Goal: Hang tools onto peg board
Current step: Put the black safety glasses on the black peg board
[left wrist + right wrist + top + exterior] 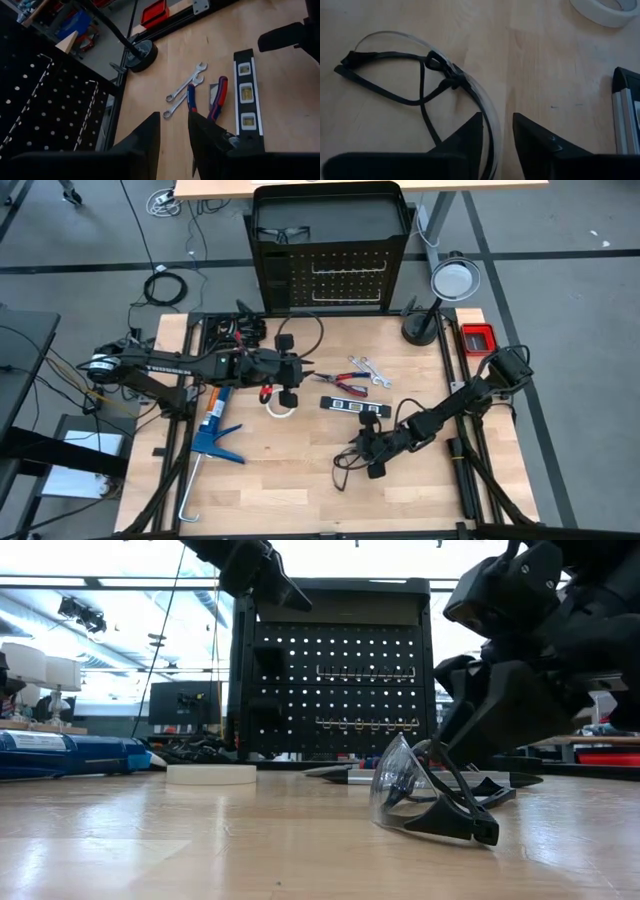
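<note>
The right pincer [497,145] straddles the clear lens of the safety glasses [420,85] lying on the near part of the table [300,480], fingers parted either side, evidently lining up a grip; no firm hold shows. The left pincer [172,140] hovers empty, slightly open, above the pliers [210,97] and wrenches [185,90]. The peg board [345,280] stands at the far edge, another pair of glasses [283,235] atop its frame.

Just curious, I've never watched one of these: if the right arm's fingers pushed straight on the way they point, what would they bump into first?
Most likely the safety glasses: the right gripper has its fingers either side of the clear lens edge. Depth is hard to judge; otherwise they would meet the wooden table.
</note>
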